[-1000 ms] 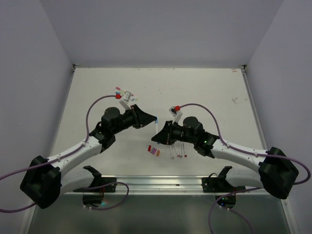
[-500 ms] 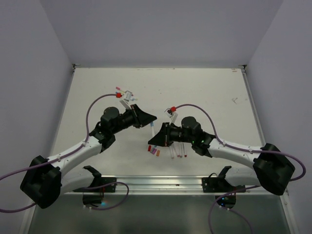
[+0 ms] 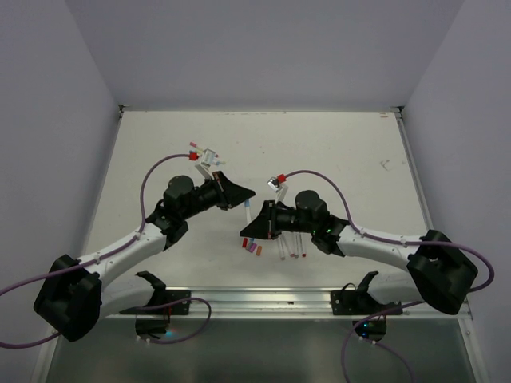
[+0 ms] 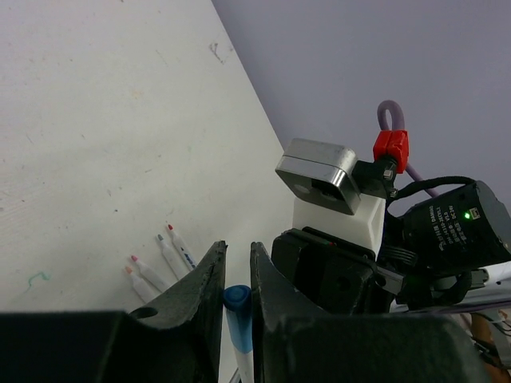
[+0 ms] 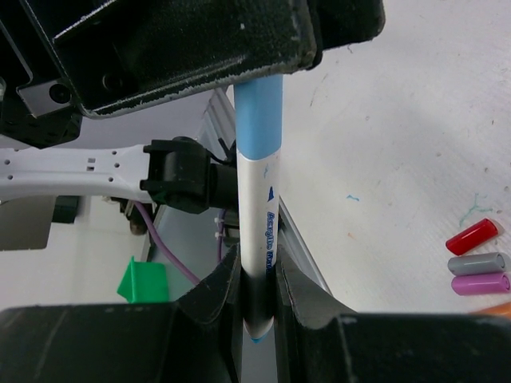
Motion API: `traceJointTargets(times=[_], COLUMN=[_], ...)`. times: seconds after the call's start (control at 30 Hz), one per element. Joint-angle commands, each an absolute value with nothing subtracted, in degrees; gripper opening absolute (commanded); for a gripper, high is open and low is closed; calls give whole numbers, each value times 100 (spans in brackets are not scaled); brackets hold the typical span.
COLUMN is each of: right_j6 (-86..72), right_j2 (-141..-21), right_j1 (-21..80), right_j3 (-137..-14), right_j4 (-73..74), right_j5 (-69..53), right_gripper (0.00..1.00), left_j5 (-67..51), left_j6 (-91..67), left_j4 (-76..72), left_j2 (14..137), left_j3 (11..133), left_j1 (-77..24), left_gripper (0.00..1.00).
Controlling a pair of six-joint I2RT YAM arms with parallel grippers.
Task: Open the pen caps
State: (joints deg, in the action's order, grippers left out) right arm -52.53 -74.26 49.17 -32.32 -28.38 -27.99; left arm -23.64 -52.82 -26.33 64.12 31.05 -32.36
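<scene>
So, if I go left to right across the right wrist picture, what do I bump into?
green block → pen → caps, bunched together near the right edge

You've got more than five pens (image 5: 259, 215) (one wears a blue cap (image 5: 259, 116)) and four loose caps (image 5: 477, 261): red, grey, pink, orange.
</scene>
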Motion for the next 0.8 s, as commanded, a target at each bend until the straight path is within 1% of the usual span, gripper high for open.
traceJointTargets(times=[0.0, 0.03, 0.07, 0.1, 0.13, 0.2, 0.33, 0.4, 0.43, 0.5, 0.53, 0.6, 0.67, 0.7, 0.73, 0.77], right_j6=[-5379, -5379, -5379, -5388, -5388, -5405, -5563, -5572, -5581, -5581, -5538, -5345, -4958, -4818, -4486, -4291], right_j2=[-7488, -7488, -7480, -7479, -7479, -7488, -7559, -7576, -7585, -7576, -7567, -7454, -7322, -7173, -7094, -7032], right_j1=[4948, 4931, 4939, 4939, 4931, 4922, 4922, 4922, 4922, 4913, 4922, 4922, 4939, 4939, 4974, 5096], right_j3=[-3357, -3357, -3357, -3366, -3358, -3340, -3296, -3296, -3305, -3313, -3322, -3419, -3506, -3611, -3708, -3805], right_j4=[-3234, -3243, -3243, -3234, -3243, -3287, -3506, -3533, -3533, -3533, -3498, -2956, -2104, -1787, -1071, -733], right_j5=[-2909, -2909, -2900, -2918, -2918, -2927, -2971, -2971, -2962, -2945, -2910, -2577, -2182, -1658, -1270, -892], right_gripper=[0, 0, 0, 0, 0, 0, 0, 0, 0, 0, 0, 0, 0, 0, 0, 0], left_j5=[-2786, -2786, -2786, -2795, -2786, -2786, -2803, -2830, -2839, -2778, -2603, -2235, -1804, -1515, -937, -679], left_j6=[-5186, -5168, -5133, -5124, -5115, -5089, -5089, -5080, -5080, -5036, -5019, -4879, -4686, -4632, -4614, -4632], left_j4=[-2883, -2857, -2822, -2778, -2760, -2751, -2725, -2716, -2716, -2550, -2418, -1883, -1243, -587, -345, -99], left_j2=[6390, 6372, 6346, 6328, 6319, 6302, 6337, 6355, 6363, 6337, 6337, 6363, 6494, 6556, 6600, 6705], left_j3=[3059, 3059, 3041, 3041, 3032, 3015, 3032, 3032, 3024, 3050, 3076, 3242, 3601, 3734, 3909, 3963], left_j1=[-3270, -3270, -3270, -3270, -3270, -3261, -3270, -3270, -3270, -3270, -3270, -3270, -3270, -3278, -3287, -3313], left_gripper=[19, 24, 26, 27, 29, 29, 18, 15, 11, 0, 0, 0, 0, 0, 0, 0])
